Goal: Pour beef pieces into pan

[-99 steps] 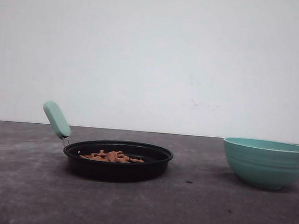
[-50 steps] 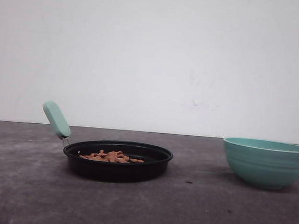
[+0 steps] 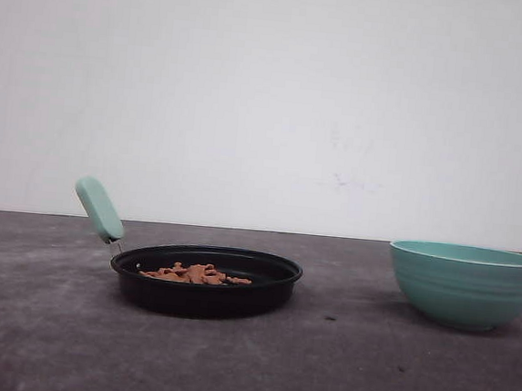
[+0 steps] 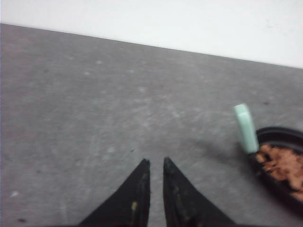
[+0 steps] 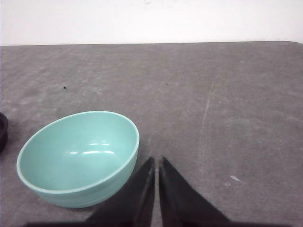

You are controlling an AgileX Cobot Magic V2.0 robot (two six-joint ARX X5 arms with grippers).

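The black pan (image 3: 273,268) sits left of centre on the grey table, its mint-green handle (image 3: 99,208) sticking up to the left. A low heap of reddish-brown beef pieces (image 3: 195,273) lies inside it. In the left wrist view the pan (image 4: 284,137), its handle (image 4: 246,127) and the beef pieces (image 4: 281,166) lie off to one side of my left gripper (image 4: 155,161). That gripper is shut, holds nothing and hangs over bare table. My right gripper (image 5: 157,159) is shut too, with nothing in it, right beside the teal bowl (image 5: 78,158).
The ribbed teal bowl (image 3: 464,285) stands upright at the right of the table, and its inside looks empty in the right wrist view. A white wall rises behind the table's far edge. Bare grey table (image 3: 346,368) lies between pan and bowl.
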